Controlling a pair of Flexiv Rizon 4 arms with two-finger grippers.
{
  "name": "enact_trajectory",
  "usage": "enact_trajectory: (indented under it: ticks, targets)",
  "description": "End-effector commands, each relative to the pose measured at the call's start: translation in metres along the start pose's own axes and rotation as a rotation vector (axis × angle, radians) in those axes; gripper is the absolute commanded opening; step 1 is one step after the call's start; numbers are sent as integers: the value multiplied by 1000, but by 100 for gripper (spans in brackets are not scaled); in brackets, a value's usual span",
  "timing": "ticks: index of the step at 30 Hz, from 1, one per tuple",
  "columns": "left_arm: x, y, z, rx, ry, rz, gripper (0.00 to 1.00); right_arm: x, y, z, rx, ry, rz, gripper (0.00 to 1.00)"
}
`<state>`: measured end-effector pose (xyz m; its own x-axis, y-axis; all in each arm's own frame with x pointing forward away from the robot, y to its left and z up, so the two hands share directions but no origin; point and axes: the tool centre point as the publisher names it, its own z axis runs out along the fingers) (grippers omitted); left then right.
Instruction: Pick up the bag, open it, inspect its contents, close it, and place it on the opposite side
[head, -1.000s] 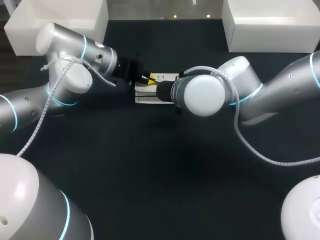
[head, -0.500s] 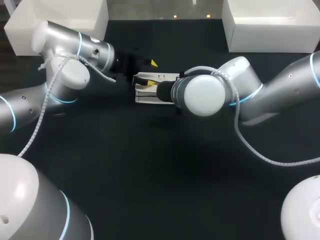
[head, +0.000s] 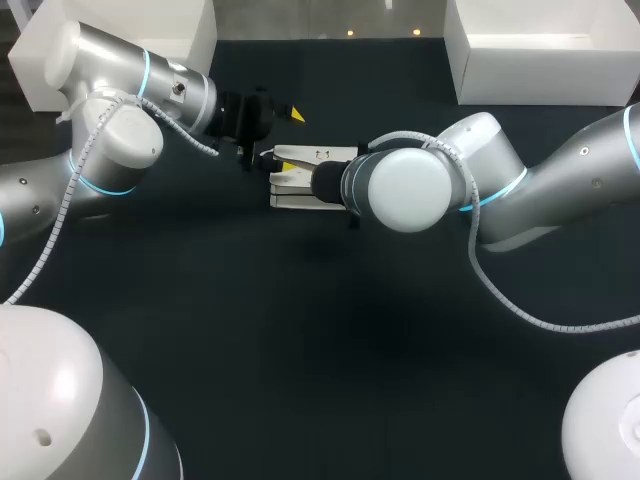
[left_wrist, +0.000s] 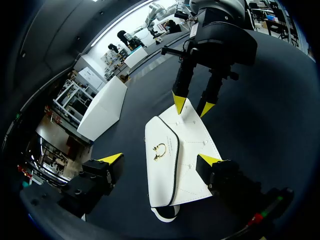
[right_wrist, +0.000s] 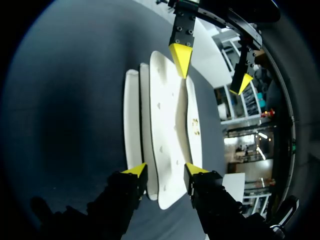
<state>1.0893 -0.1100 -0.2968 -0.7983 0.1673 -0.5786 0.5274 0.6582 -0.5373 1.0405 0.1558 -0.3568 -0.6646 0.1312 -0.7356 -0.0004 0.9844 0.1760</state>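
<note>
At about 10 o'clock on the dark table (head: 300, 360) stands a white box (head: 120, 30), and just in front of it my left arm (head: 110, 140) comes in from the left edge. The left gripper (left_wrist: 161, 159) hangs at roughly 11 o'clock from the bag, one fingertip overlapping it in the head view. Its two yellow-tipped fingers are spread wide with nothing held. In the left wrist view the bag lies ahead of and under that spread, and I cannot tell whether the one tip that overlaps its edge touches it. The white bag (head: 305, 156) lies a little toward 12 o'clock from the table's middle, flap up, and its small gold clasp (left_wrist: 160, 150) shows in the left wrist view. At the bag's 3 o'clock end is the right gripper (right_wrist: 166, 171), hidden behind its own wrist in the head view. In the right wrist view its fingers stand narrowly apart, one on each side of the bag's near end, and seem to clamp it. My right arm (head: 560, 190) runs off toward 3 o'clock. A second white box (head: 520, 70) sits at about 2 o'clock.
</note>
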Motion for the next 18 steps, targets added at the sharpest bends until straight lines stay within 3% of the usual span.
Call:
enact_trajectory:
  ticks: [1, 8, 18]
  targets:
    - [3, -5, -13, -36, 4, -24, 100, -8, -2, -18, -7, 30, 0, 100]
    - [6, -3, -30, -63, 30, -123, 100, -20, -3, -34, -3, 138, 11, 100]
    - [12, -5, -58, -150, 142, -219, 100, -56, -17, -47, -30, 273, 76, 100]
